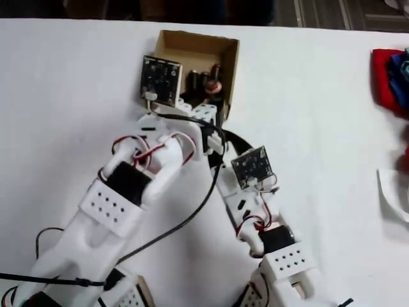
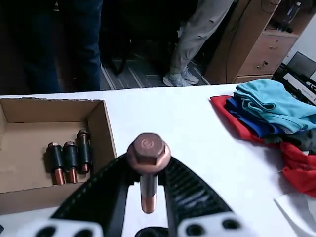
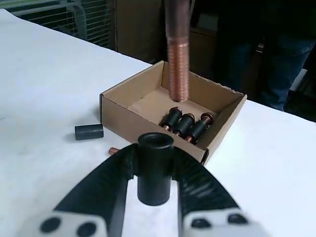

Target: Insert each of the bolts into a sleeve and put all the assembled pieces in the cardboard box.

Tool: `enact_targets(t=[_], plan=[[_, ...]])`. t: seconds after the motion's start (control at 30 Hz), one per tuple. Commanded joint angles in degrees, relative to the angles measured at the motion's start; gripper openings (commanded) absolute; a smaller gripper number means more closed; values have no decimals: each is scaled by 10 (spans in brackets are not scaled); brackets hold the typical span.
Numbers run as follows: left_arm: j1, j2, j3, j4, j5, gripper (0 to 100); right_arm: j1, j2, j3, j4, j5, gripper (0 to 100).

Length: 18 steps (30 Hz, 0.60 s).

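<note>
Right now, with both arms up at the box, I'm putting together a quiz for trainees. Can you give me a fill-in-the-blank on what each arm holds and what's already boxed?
1. The left gripper has its fingers shut on a copper ____.
2. The right gripper is shut on a black sleeve that stands ____.
3. The cardboard box already holds ____ assembled pieces.

Missing words: bolt; upright; three.

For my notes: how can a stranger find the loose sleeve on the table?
Find the cardboard box on the white table. Outside its wall lies a short black sleeve on its side. Unlike the three sleeves in the box, it has no bolt, and nothing holds it.
</note>
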Motion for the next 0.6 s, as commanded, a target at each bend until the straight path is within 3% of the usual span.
enact_targets(t=[0.0, 0.57], plan=[[8, -5, -1, 4, 6, 24, 23, -13, -4, -48, -6, 20], [11, -1, 39, 0, 7, 24, 29, -13, -7, -65, -6, 20]])
